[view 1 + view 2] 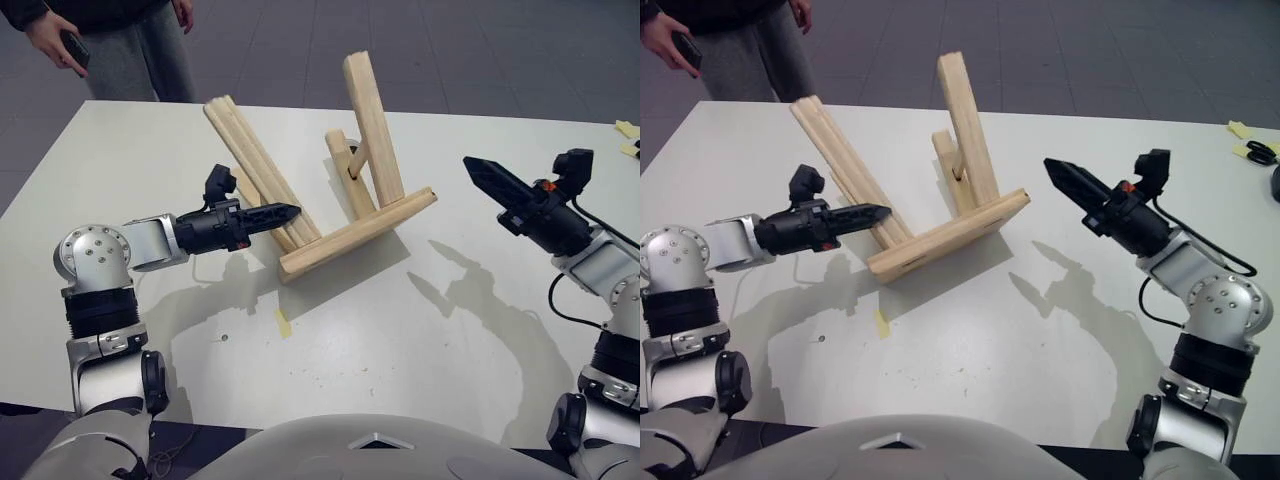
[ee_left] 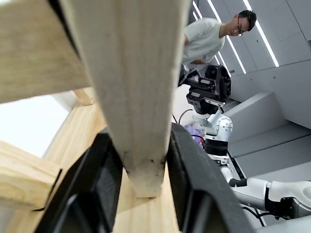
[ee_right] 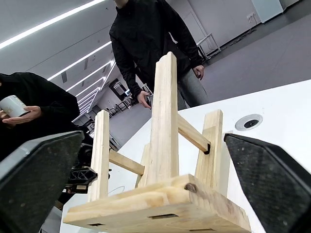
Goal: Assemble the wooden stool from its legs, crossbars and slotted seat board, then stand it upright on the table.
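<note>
The stool (image 1: 330,225) looks assembled but sits tilted on the counter (image 1: 420,350), seat (image 1: 355,233) edge down. The left end effector (image 1: 285,212) grasps one leg (image 1: 250,160). The right end effector (image 1: 482,173) hangs released nearby. Standing the stool upright is not yet done.

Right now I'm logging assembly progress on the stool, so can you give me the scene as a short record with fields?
stool: legs and crossbars look fitted into the seat board
pose: tilted, resting on one edge of the seat board, not upright
left gripper: shut on a stool leg, close to the seat board
right gripper: open, in the air beside the stool, apart from it
table: white, carries the stool
left to do: stand the stool upright
</note>
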`<state>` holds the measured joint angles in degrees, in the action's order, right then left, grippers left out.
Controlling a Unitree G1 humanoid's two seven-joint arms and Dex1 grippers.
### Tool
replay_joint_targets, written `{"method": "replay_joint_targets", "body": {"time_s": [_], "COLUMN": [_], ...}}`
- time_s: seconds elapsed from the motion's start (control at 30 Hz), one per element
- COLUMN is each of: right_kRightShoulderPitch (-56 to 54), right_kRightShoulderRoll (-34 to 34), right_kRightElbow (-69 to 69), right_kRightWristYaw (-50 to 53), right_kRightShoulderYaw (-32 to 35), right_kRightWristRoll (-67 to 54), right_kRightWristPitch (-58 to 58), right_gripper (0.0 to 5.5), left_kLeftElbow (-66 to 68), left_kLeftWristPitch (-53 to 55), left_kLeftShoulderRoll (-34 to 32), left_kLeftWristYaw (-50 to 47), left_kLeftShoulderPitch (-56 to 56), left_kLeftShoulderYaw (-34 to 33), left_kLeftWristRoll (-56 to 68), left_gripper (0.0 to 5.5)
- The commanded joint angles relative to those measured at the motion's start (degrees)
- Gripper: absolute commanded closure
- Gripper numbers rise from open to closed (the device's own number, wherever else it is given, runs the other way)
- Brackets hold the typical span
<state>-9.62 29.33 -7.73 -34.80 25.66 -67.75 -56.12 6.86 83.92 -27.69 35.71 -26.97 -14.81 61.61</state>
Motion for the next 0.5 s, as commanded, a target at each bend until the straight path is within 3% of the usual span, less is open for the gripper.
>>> {"method": "replay_joint_targets", "body": {"time_s": [0.03, 0.13, 0.23, 0.37, 0.43, 0.5], "right_kRightShoulderPitch": [3.5, 4.8, 5.2, 4.6, 3.1, 0.6], "right_kRightShoulderRoll": [-1.5, -2.1, -2.1, -1.3, -2.6, -4.0], "right_kRightElbow": [-3.1, -4.2, -4.6, -4.9, -4.3, -1.6], "right_kRightWristYaw": [1.1, 1.5, 1.6, 2.3, 5.1, 9.3], "right_kRightShoulderYaw": [-1.5, -1.9, -2.3, -4.8, -6.9, -9.5], "right_kRightWristRoll": [0.0, -0.1, 0.8, 9.0, 15.3, 23.1], "right_kRightWristPitch": [0.1, 0.6, 1.7, 7.6, 12.5, 17.8], "right_gripper": [0.10, 0.10, 0.10, 0.10, 0.10, 0.10], "left_kLeftElbow": [1.5, -2.6, -8.9, -25.9, -26.6, -24.4], "left_kLeftWristPitch": [-8.6, -18.4, -20.4, -35.8, -42.9, -46.3], "left_kLeftShoulderRoll": [-6.3, -9.2, -10.8, -17.5, -15.9, -9.9], "left_kLeftWristYaw": [4.2, 7.7, 10.8, 10.9, 7.0, 0.5], "left_kLeftShoulderPitch": [-0.5, 1.5, 4.2, 16.0, 18.5, 17.5], "left_kLeftShoulderYaw": [4.8, 7.9, 4.9, 12.0, 12.2, 7.5], "left_kLeftWristRoll": [-8.5, -14.4, -12.3, -26.5, -32.2, -32.2], "left_gripper": [3.24, 2.78, 2.29, 1.61, 1.23, 0.99]}}
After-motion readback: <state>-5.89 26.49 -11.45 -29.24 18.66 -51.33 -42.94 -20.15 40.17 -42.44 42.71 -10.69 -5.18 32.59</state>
